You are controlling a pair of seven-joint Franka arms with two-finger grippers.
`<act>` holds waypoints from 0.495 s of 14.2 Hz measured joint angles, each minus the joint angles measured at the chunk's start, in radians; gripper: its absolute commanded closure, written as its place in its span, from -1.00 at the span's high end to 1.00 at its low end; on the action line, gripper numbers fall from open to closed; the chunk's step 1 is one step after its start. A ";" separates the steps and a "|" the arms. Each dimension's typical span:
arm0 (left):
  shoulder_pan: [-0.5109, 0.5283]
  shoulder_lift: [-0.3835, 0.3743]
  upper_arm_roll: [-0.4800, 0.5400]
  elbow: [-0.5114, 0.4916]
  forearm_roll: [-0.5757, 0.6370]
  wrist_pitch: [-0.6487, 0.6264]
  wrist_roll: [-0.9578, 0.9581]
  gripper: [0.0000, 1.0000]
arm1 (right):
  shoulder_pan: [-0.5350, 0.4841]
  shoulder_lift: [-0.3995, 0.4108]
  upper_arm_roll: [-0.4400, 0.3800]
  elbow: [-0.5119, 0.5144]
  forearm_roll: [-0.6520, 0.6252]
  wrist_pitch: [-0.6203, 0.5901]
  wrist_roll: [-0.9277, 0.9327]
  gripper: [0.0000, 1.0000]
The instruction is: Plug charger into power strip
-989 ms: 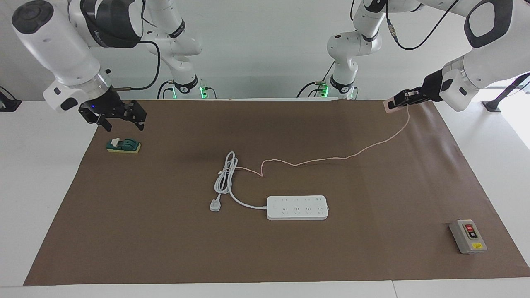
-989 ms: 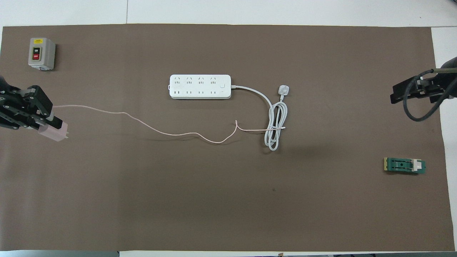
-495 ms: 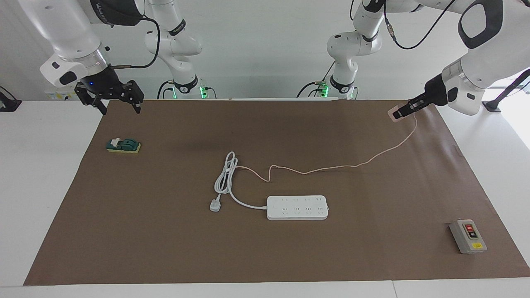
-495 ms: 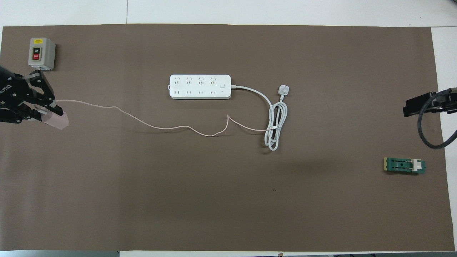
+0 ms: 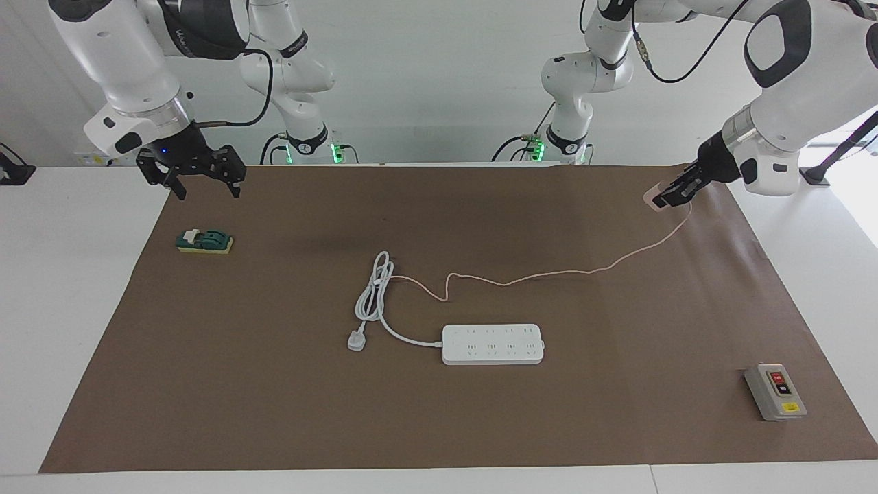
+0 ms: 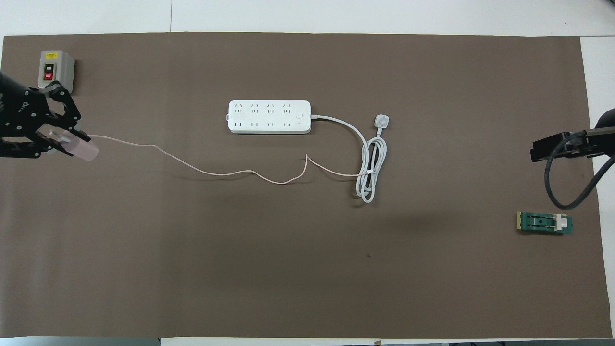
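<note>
Black and spread empty at the right hand (image 5: 204, 184), shifted slightly toward the green block (image 5: 204, 241), still near the table (image 5: 439, 425) edge; untouched mid-table at the power strip (image 5: 492, 344); pinched in the left hand (image 5: 669, 197), re-tilted yet well apart from the strip, at the charger (image 5: 652, 200), so carry pending; prongs indiscernible, left hand cropped overhead.
</note>
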 measured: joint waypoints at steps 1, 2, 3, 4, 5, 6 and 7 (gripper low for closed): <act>-0.028 0.010 -0.002 -0.005 0.001 0.049 -0.103 -1.00 | 0.000 -0.002 0.000 -0.003 0.000 0.005 0.000 1.00; -0.059 0.026 -0.003 -0.008 0.004 0.095 -0.201 -1.00 | 0.000 -0.003 0.000 -0.003 0.000 0.017 0.000 1.00; -0.089 0.044 -0.004 -0.010 0.007 0.140 -0.296 -1.00 | 0.000 -0.003 0.000 -0.002 0.000 0.034 0.000 1.00; -0.118 0.066 -0.004 -0.012 0.011 0.181 -0.385 -1.00 | 0.000 -0.003 0.000 -0.001 0.000 0.042 0.000 1.00; -0.143 0.090 -0.004 -0.015 0.025 0.217 -0.470 -1.00 | 0.000 -0.003 0.000 -0.001 0.000 0.043 0.001 1.00; -0.168 0.116 -0.005 -0.019 0.051 0.252 -0.548 -1.00 | 0.000 -0.003 0.000 -0.001 0.000 0.043 0.001 1.00; -0.194 0.145 -0.005 -0.022 0.076 0.291 -0.621 -1.00 | 0.000 -0.003 0.000 -0.001 0.000 0.042 0.001 1.00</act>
